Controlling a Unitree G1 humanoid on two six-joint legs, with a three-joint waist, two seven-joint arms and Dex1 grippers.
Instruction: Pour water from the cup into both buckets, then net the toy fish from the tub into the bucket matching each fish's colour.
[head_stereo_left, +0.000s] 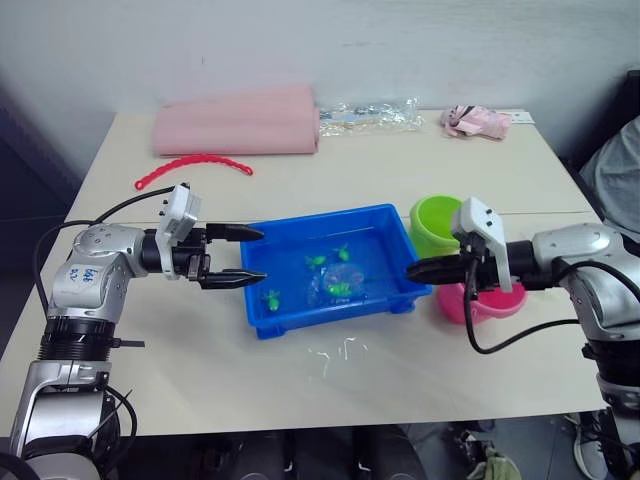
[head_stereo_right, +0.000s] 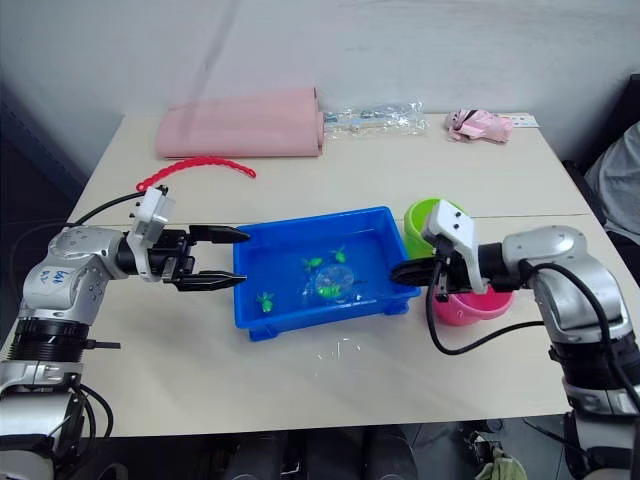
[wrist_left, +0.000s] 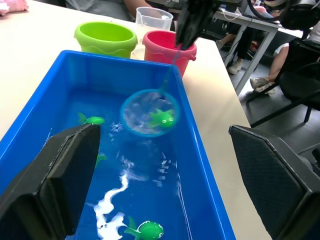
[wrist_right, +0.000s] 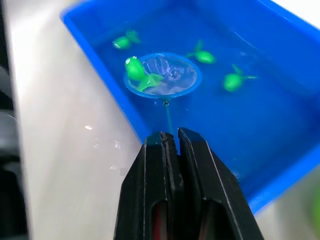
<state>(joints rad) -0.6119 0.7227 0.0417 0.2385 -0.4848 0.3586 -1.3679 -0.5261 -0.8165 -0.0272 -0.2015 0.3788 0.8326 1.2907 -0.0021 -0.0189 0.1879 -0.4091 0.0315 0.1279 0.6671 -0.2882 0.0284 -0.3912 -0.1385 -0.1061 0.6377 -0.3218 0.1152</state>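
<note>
My right gripper (wrist_right: 170, 137) is closed on the net (wrist_right: 162, 75), with a green fish (wrist_right: 137, 72) in it; left gripper (head_stereo_left: 250, 255) is open. Only green fish remain in the tub (head_stereo_left: 300, 225).

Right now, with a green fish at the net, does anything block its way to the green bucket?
Only the tub's wall lies between; the net must lift the fish over it. The green bucket stands open just beyond.

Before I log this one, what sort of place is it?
Probably an office or lab room set up for robot trials: a plain table against a bare wall, another desk with seated people's legs beyond, and a play setup of blue tub and buckets.
</note>
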